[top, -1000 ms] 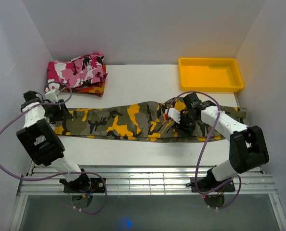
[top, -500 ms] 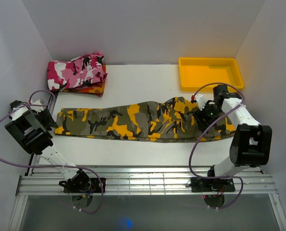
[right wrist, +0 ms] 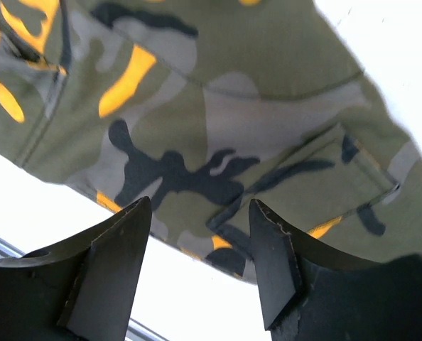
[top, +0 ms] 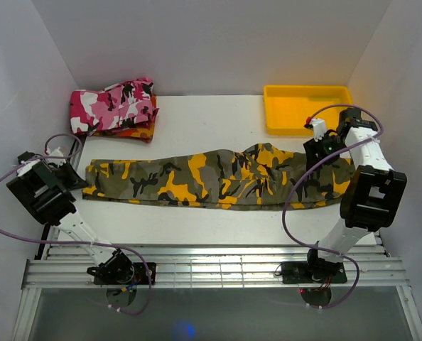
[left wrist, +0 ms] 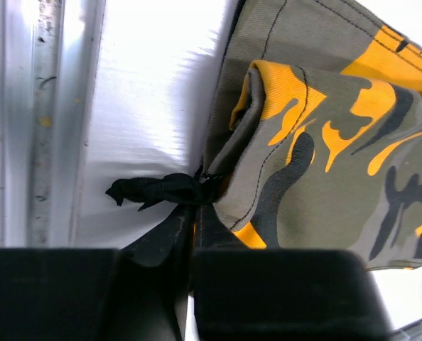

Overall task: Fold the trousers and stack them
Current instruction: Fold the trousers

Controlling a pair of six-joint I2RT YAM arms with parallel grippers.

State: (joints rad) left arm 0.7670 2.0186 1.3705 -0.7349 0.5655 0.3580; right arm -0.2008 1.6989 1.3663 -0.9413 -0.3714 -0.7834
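The trousers [top: 197, 177], olive, yellow-orange and black camouflage, lie stretched left to right across the white table. My left gripper [top: 70, 177] is at their left end. In the left wrist view it [left wrist: 195, 215] is shut on the leg hem [left wrist: 268, 92], next to a black tie cord [left wrist: 154, 190]. My right gripper [top: 315, 158] hovers over the right end, near the yellow tray. In the right wrist view it [right wrist: 200, 213] stands open above a pocket flap of the trousers [right wrist: 232, 106], with nothing between its fingers.
A folded pink, white and black camouflage garment [top: 115, 105] lies on a red-orange one [top: 136, 132] at the back left. A yellow tray [top: 310, 110] stands at the back right. White walls close in both sides. A metal rail [top: 211, 266] runs along the near edge.
My left gripper moved to the left tip of the trousers and closed on the hem. My right arm left the cloth's middle right and swung to the far right end.
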